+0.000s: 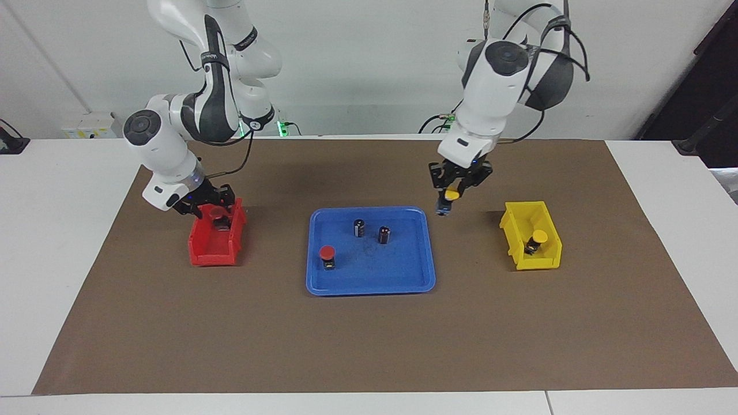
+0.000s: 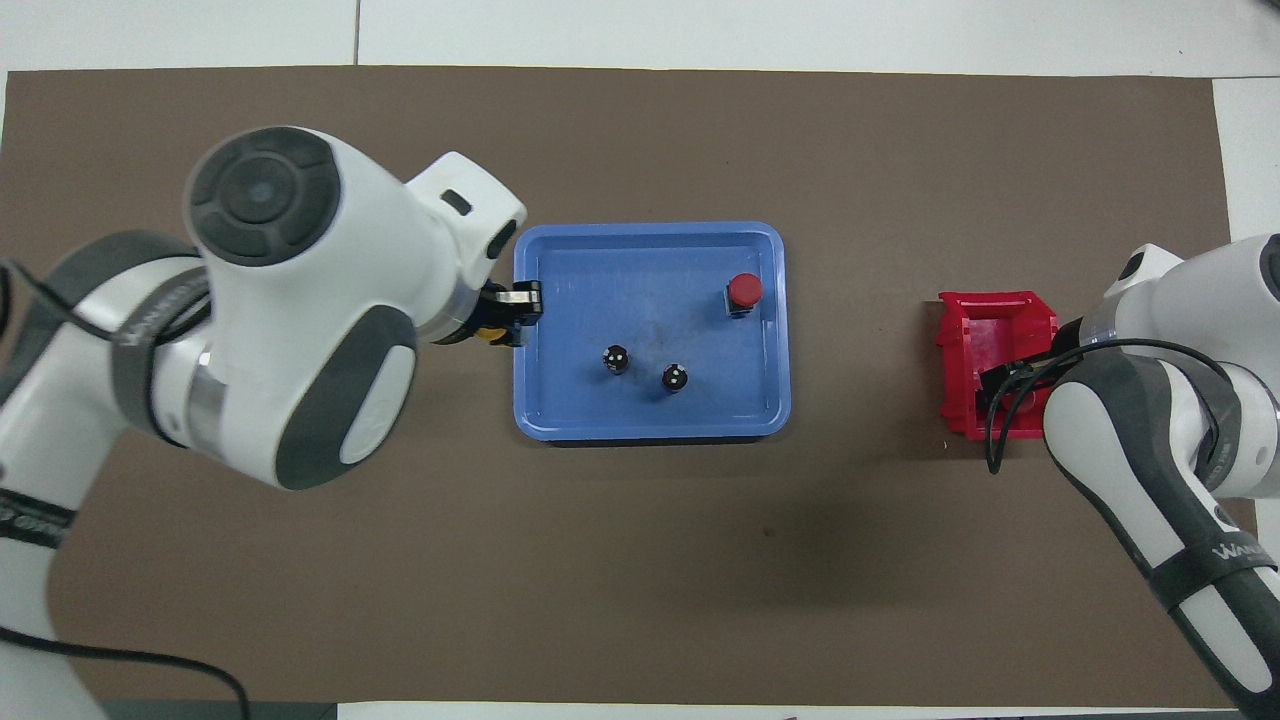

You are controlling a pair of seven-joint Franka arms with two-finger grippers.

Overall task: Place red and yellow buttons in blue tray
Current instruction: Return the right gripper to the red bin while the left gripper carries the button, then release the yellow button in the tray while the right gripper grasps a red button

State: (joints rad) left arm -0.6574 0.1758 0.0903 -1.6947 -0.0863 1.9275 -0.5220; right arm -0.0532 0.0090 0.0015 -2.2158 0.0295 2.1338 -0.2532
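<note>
The blue tray (image 1: 369, 285) lies mid-table, also seen in the overhead view (image 2: 650, 430). One red button (image 1: 327, 253) (image 2: 743, 291) stands in it. My left gripper (image 1: 451, 195) (image 2: 503, 322) is shut on a yellow button (image 1: 452, 196) and holds it in the air over the tray's rim toward the left arm's end. A second yellow button (image 1: 537, 237) sits in the yellow bin (image 1: 533, 262). My right gripper (image 1: 218, 212) is low in the red bin (image 1: 210, 253), with a red button (image 1: 219, 217) right at it.
Two dark capless cylinders (image 1: 359, 227) (image 1: 384, 234) stand in the tray, nearer to the robots than the red button. The red bin (image 2: 985, 320) is toward the right arm's end of the brown mat (image 1: 369, 346). The yellow bin is toward the left arm's end.
</note>
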